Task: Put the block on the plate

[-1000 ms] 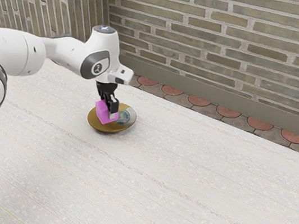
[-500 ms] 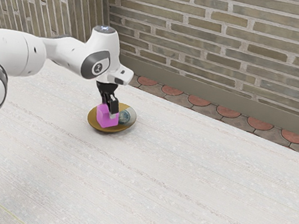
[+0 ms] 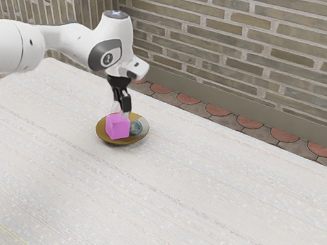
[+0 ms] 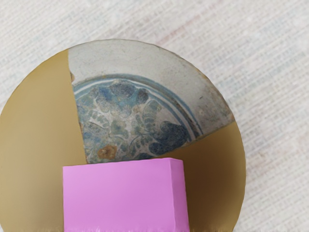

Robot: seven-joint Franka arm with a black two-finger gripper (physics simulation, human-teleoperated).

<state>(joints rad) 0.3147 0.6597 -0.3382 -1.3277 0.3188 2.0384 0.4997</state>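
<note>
My gripper (image 3: 120, 111) is above the pink block (image 3: 117, 127) in the exterior view, its fingers apart and raised off it. The block sits flat on the plate (image 3: 104, 134), a round brown dish with one grey and blue patterned section. From the wrist view, the block (image 4: 118, 195) lies beneath my hand, beside the patterned part of the plate (image 4: 36, 125), with brown surface on both sides of it.
The pale, streaked table (image 3: 199, 209) extends around the plate. Past its far edge run a strip of red and grey paving (image 3: 218, 111) and a brick wall (image 3: 257, 44).
The block was tilted between the fingers a second ago, then settled level on the plate. My gripper has let go of it and moved up, while block and plate stayed put.
</note>
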